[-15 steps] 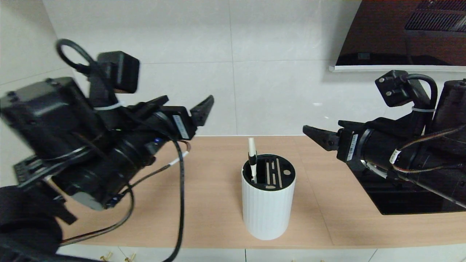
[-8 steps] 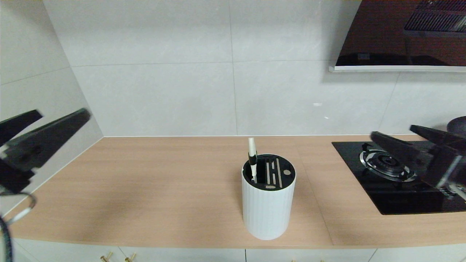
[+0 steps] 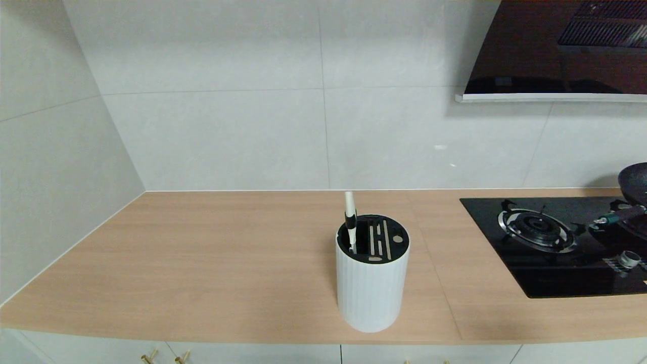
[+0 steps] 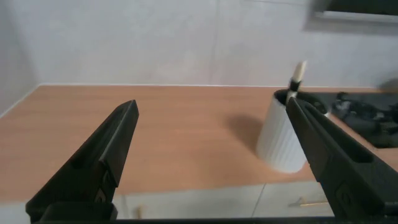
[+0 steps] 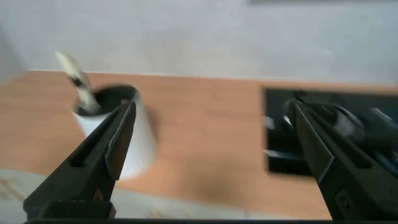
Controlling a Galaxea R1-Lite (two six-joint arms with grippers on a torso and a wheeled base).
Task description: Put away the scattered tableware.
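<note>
A white ribbed utensil holder stands near the front edge of the wooden counter. One utensil with a white and black handle sticks up from a slot in its black top. My left gripper is open with nothing between its fingers, held back from the counter's front edge with the holder ahead of it. My right gripper is open too and holds nothing, with the holder and the handle in front of it.
A black gas hob with a burner is set into the counter at the right, and a dark pan sits at its far right edge. A range hood hangs above it. Tiled walls close the back and left.
Both arms have pulled back out of the head view, the left one leaving to the left and the right one to the right. The holder and its utensil have not moved.
</note>
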